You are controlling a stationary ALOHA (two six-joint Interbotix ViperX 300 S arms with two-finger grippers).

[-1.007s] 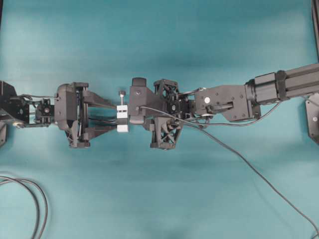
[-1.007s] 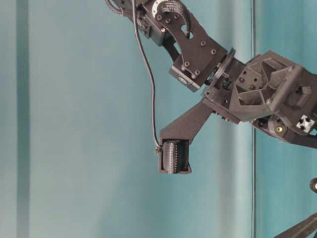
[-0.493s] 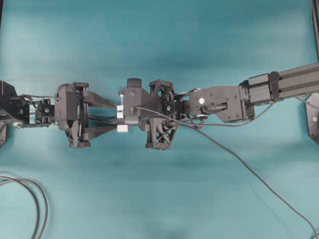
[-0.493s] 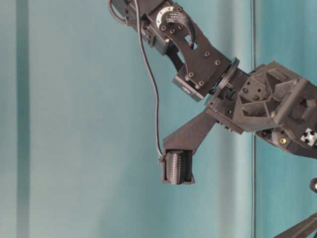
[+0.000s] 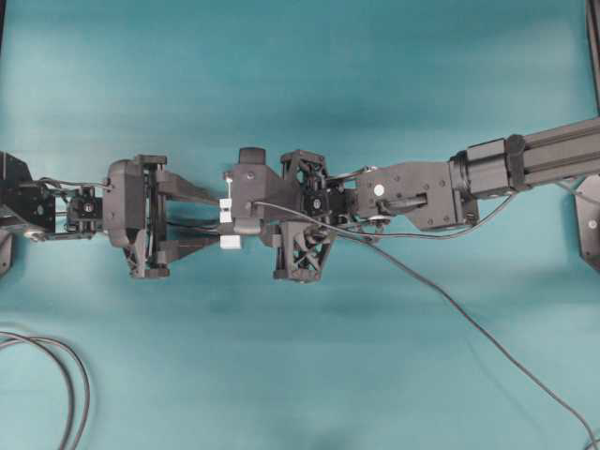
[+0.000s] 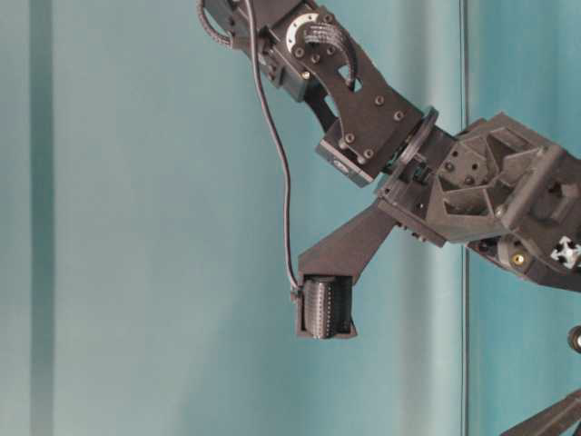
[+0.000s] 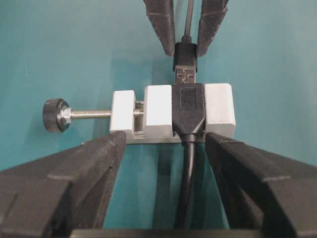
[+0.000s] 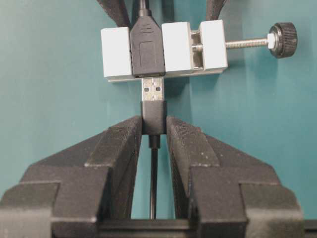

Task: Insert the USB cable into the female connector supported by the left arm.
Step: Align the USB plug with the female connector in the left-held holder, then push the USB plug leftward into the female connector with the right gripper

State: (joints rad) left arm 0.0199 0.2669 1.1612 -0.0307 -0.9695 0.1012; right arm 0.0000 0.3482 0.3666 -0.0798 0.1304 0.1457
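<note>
The female connector [image 7: 158,111] is a white block with a black socket [image 7: 188,106] and a knobbed screw [image 7: 54,115]. My left gripper [image 7: 166,141] is open, its wide-set fingertips against the block's near side. My right gripper [image 8: 154,124] is shut on the dark body of the USB cable's plug [image 8: 154,91]. The plug's metal tip meets the socket's mouth, and most of the metal shows. In the overhead view the two grippers meet nose to nose at the block [image 5: 229,242]. The USB cable [image 5: 487,333] trails off to the lower right.
Looped dark cables [image 5: 66,375] lie at the table's lower left corner. The right arm [image 5: 525,164] reaches in from the right edge. The table-level view shows only the right gripper [image 6: 325,309] in the air, with the wrist camera's cable [image 6: 281,173] hanging beside it.
My right gripper has carried the plug left up to the block, and the right arm now covers much of the block from above. Nothing has visibly moved in the last half second.
</note>
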